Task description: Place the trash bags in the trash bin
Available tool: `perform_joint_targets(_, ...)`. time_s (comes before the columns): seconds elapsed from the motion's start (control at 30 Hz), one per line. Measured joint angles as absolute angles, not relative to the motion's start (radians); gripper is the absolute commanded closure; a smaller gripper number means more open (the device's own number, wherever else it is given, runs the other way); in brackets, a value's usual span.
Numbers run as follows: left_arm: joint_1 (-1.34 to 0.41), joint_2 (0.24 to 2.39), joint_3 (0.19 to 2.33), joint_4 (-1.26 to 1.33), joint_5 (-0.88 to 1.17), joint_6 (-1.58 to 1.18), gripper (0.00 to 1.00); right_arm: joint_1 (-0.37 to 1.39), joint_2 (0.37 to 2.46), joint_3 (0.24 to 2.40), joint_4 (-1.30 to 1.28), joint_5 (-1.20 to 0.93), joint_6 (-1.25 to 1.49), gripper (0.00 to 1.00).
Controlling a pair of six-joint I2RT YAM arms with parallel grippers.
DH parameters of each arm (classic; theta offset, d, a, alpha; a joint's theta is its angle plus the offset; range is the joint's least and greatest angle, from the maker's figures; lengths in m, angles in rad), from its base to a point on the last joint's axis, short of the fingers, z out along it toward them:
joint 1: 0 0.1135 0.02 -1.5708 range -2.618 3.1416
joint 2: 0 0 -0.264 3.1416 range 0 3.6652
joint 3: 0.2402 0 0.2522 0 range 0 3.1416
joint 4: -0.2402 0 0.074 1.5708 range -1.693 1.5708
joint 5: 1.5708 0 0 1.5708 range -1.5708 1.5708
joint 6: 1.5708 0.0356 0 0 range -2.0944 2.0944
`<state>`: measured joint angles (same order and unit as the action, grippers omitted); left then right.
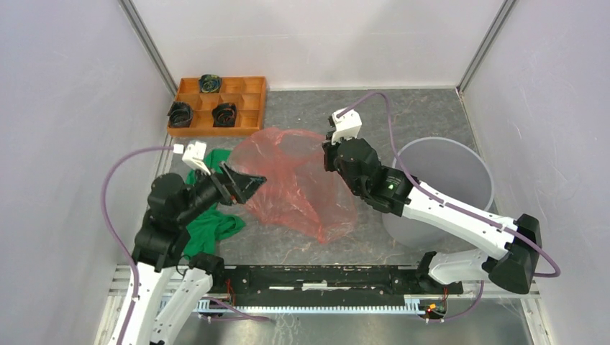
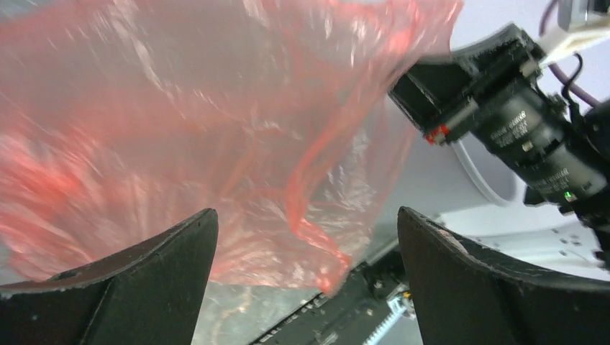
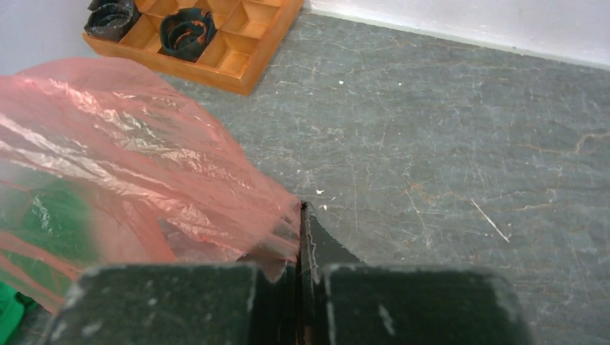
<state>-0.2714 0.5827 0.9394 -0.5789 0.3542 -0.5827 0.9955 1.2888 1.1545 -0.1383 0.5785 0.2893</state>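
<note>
The trash bag (image 1: 298, 180) is a thin, translucent red-orange film, crinkled and glossy. It looks almost weightless and completely limp, so it will sag, billow and drag rather than keep any shape. The film is slick, and I judge it liable to slide out of a shallow pinch or to tear if pulled against a snag. The best hold is a gathered fold at its edge or mouth, bunched so that several layers sit between the pads.

That is about where the right tool (image 3: 302, 215) has it. Its jaws are clenched together on a wrinkled edge of the bag (image 3: 129, 158), which spreads away to that tool's left.

The left tool (image 2: 306, 215) is released, jaws wide apart. The bag (image 2: 216, 129) hangs directly ahead of them. From the left wrist view I cannot be sure whether the film brushes the fingers, but nothing is clamped.

From above, the bag spans the gap between the left tool (image 1: 244, 183) and the right tool (image 1: 332, 154), over the grey desk (image 1: 417, 108). It is not in the trash bin (image 1: 460, 172), which stands beyond the right tool on its outer side, under that arm.

A green cloth (image 1: 212, 223) lies under the left tool. A wooden tray (image 1: 248, 90) with black rolls (image 1: 225, 113) sits at the far left.
</note>
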Motion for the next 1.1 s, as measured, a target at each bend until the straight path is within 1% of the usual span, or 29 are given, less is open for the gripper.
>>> perform_joint_targets(0.17, -0.271, 0.429, 0.702, -0.432, 0.456, -0.785, 0.0, 0.993, 1.264, 1.129, -0.136, 0.587, 0.339, 1.0)
perform_joint_targets(0.27, -0.271, 0.405, 0.648, -0.376, 0.47, -0.854, 0.0, 0.993, 1.257, 1.113, -0.134, 0.587, 0.353, 1.0)
perform_joint_targets(0.4, -0.272, 0.427, 0.658, -0.358, 0.448, -0.854, 0.0, 0.993, 1.251, 1.09, -0.129, 0.586, 0.363, 1.0)
perform_joint_targets(0.53, -0.293, 0.497, 0.658, -0.343, 0.411, -0.854, 0.0, 0.993, 1.25, 1.088, -0.128, 0.586, 0.363, 1.0)
perform_joint_targets(0.6, -0.347, 0.544, 0.653, -0.32, 0.377, -0.854, 0.0, 0.993, 1.25, 1.088, -0.126, 0.586, 0.363, 1.0)
perform_joint_targets(0.7, -0.481, 0.612, 0.646, -0.291, 0.292, -0.849, 0.02, 0.993, 1.251, 1.088, -0.121, 0.587, 0.362, 1.0)
perform_joint_targets(0.77, -0.584, 0.664, 0.645, -0.264, 0.224, -0.843, 0.07, 0.993, 1.255, 1.088, -0.119, 0.587, 0.361, 1.0)
perform_joint_targets(0.83, -0.657, 0.721, 0.645, -0.242, 0.152, -0.839, 0.15, 0.993, 1.262, 1.088, -0.118, 0.588, 0.36, 1.0)
perform_joint_targets(0.93, -0.695, 0.792, 0.622, -0.198, 0.068, -0.838, 0.21, 0.993, 1.271, 1.088, -0.119, 0.588, 0.357, 1.0)
perform_joint_targets(0.97, -0.698, 0.817, 0.602, -0.17, 0.046, -0.838, 0.25, 0.993, 1.271, 1.088, -0.12, 0.588, 0.355, 1.0)
perform_joint_targets(1.0, -0.698, 0.834, 0.587, -0.154, 0.033, -0.838, 0.32, 0.993, 1.271, 1.088, -0.121, 0.589, 0.353, 1.0)
perform_joint_targets(1.03, -0.698, 0.855, 0.576, -0.141, 0.022, -0.838, 0.46, 0.993, 1.271, 1.088, -0.121, 0.592, 0.351, 1.0)
perform_joint_targets(1.07, -0.698, 0.878, 0.572, -0.133, 0.009, -0.838, 0.57, 0.993, 1.271, 1.088, -0.121, 0.598, 0.349, 1.0)
perform_joint_targets(1.1, -0.698, 0.899, 0.572, -0.123, -0.003, -0.836, 0.66, 0.993, 1.271, 1.085, -0.117, 0.606, 0.343, 1.0)
